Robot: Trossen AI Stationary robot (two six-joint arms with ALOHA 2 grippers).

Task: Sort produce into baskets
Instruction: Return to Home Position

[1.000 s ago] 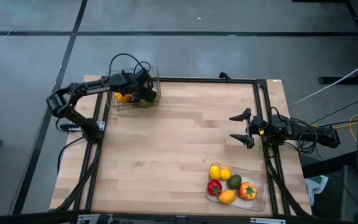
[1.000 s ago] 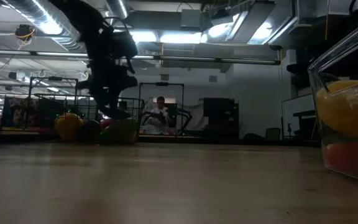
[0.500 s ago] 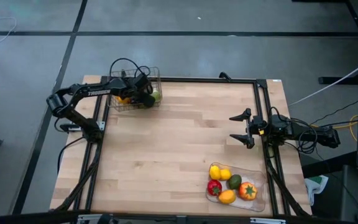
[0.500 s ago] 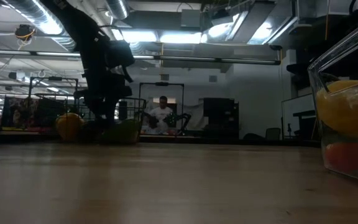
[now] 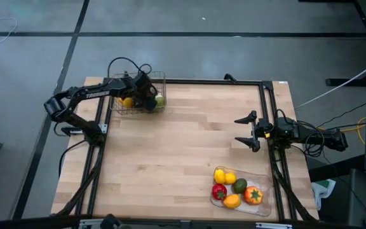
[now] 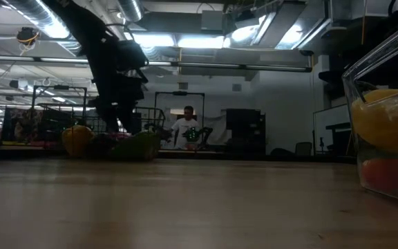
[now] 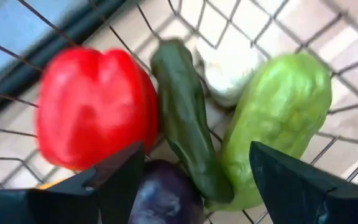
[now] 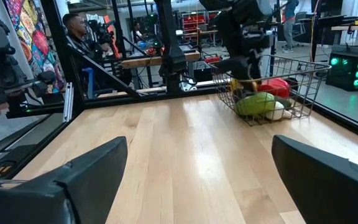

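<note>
Left jaws hang apart above the red pepper (image 7: 95, 106), green pepper (image 7: 182, 118) and chayote (image 7: 278, 118) inside the mesh basket (image 5: 161, 79); right jaws spread wide at the desk's (image 5: 183, 152) right edge.

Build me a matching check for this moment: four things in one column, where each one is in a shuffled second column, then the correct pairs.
Things:
1. red bell pepper
2. orange tomato with a green stem cap
3. left gripper
4. right gripper

Places:
A. open by the right edge of the wooden table, over bare wood
B. lying in the clear plastic rectangular tray
C. open above the square dark wire-mesh basket
D. lying inside the wire-mesh basket

Pairs: 1-D, 2-B, 3-C, 4-A
</note>
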